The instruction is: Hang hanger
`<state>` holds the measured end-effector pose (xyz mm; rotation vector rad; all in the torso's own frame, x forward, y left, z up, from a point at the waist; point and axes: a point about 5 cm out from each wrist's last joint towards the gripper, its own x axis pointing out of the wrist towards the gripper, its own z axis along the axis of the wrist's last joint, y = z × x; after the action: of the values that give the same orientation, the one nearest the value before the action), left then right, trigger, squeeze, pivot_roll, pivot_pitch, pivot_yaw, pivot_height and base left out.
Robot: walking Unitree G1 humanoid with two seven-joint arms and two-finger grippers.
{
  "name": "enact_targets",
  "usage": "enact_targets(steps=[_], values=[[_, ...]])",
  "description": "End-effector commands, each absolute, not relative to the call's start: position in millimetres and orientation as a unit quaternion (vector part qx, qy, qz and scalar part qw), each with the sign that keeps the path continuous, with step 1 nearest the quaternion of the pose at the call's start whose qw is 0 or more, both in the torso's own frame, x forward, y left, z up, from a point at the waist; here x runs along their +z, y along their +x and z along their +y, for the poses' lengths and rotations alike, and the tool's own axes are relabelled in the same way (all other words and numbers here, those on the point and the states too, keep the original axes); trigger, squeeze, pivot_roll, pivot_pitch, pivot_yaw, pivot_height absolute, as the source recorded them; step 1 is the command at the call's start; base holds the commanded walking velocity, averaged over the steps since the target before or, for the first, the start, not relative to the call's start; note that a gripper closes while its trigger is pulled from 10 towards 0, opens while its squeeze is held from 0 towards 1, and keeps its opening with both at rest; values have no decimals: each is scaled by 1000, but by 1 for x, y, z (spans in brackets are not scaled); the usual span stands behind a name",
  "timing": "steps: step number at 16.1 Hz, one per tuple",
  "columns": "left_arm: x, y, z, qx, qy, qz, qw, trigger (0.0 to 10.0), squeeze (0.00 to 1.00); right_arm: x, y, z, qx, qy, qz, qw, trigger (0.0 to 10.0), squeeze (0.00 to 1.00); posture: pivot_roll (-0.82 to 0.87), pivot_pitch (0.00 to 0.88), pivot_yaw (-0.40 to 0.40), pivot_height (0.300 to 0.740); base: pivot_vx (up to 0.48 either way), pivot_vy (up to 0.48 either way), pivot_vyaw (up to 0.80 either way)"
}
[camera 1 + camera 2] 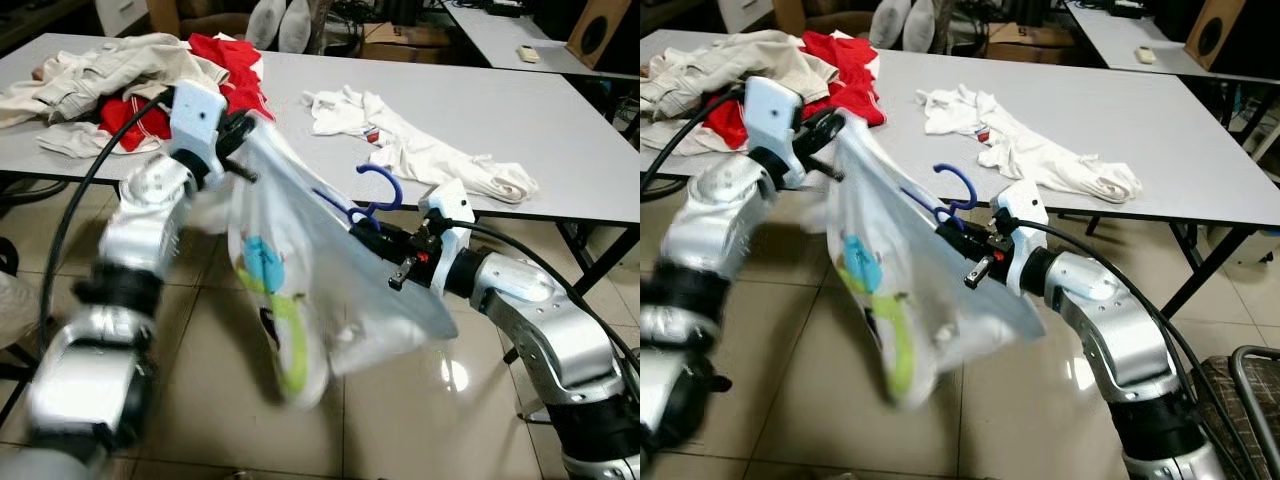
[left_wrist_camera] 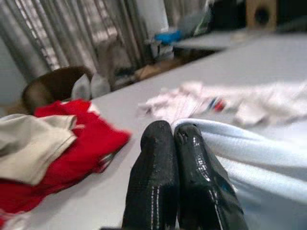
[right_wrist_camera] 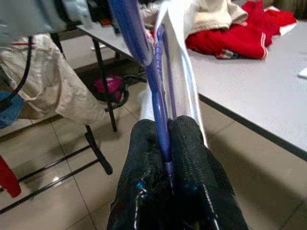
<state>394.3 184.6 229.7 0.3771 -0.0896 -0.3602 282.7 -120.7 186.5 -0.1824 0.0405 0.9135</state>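
— Where's the hanger [image 1: 375, 196] now?

— Held up in front of the bench [image 1: 560, 120], just off its near edge. The right pincer [image 3: 165, 143] is clamped on the thin blue wire below the hook, and a pale shirt [image 1: 300, 290] with a green and blue print is draped on it, sagging toward the floor.

— And the other arm?

— The left pincer [image 2: 175, 143] has its fingers pressed together on the shirt's upper edge, on the side of the hanger away from the right arm.

— How will it handle?

— I'd judge it light. The wire is stiff but thin and smooth, so it may twist in the grip; the cloth is soft and could slide off a shoulder (especially if tilted). Holding the neck near the hook looks the sound place, leaving the hook free.

— Anything in the way?

— On the bench behind the hanger lie a white garment [image 1: 420, 140] and, further along, a heap of red clothes [image 1: 225, 70] and beige clothes [image 1: 110, 65]. Bench legs stand below. No rail to hang it on is visible.
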Motion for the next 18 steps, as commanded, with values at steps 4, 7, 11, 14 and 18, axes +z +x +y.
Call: enact_targets(steps=[4, 7, 11, 14, 18], values=[[206, 399, 222, -86, 227, 26, 970, 0, 0, 194, 275, -136, 430, -80, 17, 899, 10000, 0, -152, 0, 1, 740, 0, 0, 0], [181, 395, 220, -105, 114, 53, 987, 0, 0, 198, 270, -142, 414, -59, 8, 908, 10000, 0, -161, 0, 16, 740, 0, 0, 0], [159, 383, 153, -315, 4, 46, 948, 0, 0, 200, 300, -143, 294, -21, -6, 956, 10000, 0, -151, 0, 14, 740, 0, 0, 0], [155, 369, 123, -400, -14, 34, 916, 0, 0, 205, 318, -149, 220, 27, -23, 975, 10000, 0, -144, 0, 8, 740, 0, 0, 0], [155, 345, 100, -478, 15, 19, 878, 0, 0, 198, 344, -173, 95, 122, -26, 988, 0, 0, -129, 0, -6, 740, 0, 0, 0]])
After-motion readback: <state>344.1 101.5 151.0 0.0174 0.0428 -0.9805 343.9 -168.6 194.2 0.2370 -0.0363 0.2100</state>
